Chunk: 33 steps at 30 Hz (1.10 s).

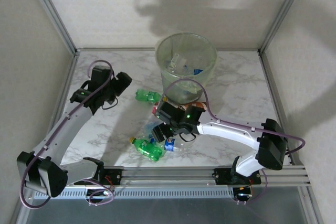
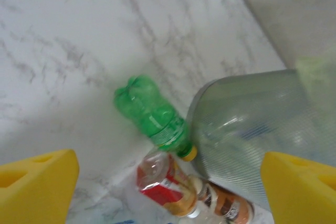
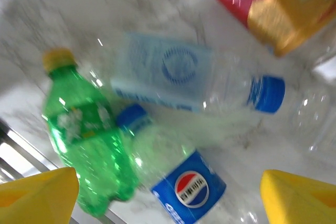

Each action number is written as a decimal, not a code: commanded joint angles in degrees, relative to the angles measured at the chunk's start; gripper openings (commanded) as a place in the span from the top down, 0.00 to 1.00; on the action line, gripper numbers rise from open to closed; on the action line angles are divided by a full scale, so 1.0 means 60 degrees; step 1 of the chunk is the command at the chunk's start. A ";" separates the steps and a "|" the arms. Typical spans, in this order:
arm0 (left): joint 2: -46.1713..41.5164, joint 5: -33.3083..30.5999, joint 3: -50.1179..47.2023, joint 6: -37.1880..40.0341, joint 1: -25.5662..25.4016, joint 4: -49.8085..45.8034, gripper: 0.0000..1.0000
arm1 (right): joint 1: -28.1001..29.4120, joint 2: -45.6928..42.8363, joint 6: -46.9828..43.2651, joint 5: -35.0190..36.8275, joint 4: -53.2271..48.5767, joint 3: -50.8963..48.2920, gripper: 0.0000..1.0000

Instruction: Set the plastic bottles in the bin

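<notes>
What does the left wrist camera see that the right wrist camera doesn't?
Left wrist: the bin with a green bottle lying cap-end towards it. Right wrist: a Pepsi bottle and a blue-capped clear bottle beside a second green bottle. Both: the marble table, yellow fingertips, and a red-and-orange labelled bottle, possibly the same one.

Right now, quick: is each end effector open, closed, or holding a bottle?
Left end effector: open, holding nothing.
Right end effector: open, holding nothing.

Soft bright light; large shadows on back wall (image 1: 105,9); right wrist view motion-blurred.
</notes>
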 commanded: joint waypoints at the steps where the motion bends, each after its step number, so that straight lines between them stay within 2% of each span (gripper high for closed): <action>1: -0.0558 0.0116 -0.0551 -0.0806 -0.0108 0.0333 0.14 | 0.0064 -0.0442 -0.0419 -0.0034 -0.0167 -0.0125 0.10; 6: -0.0911 -0.0716 -0.1227 -0.1204 -0.0137 -0.0161 0.16 | 0.0129 0.0074 -0.1284 -0.0975 0.0257 0.0308 0.12; 13: -0.0667 -0.0732 -0.1368 -0.1044 -0.0003 -0.0296 0.18 | 0.0663 0.1712 -0.2139 -0.1168 0.0423 0.1433 0.14; 22: -0.1094 -0.0915 -0.1461 -0.0844 0.0361 -0.0657 0.18 | 0.1195 0.3168 -0.2365 -0.1461 0.0668 0.2078 0.18; 33: -0.1648 -0.0657 -0.2133 -0.0985 0.0538 -0.0234 0.18 | 0.1366 0.3885 -0.2179 -0.1710 0.1122 0.2022 0.20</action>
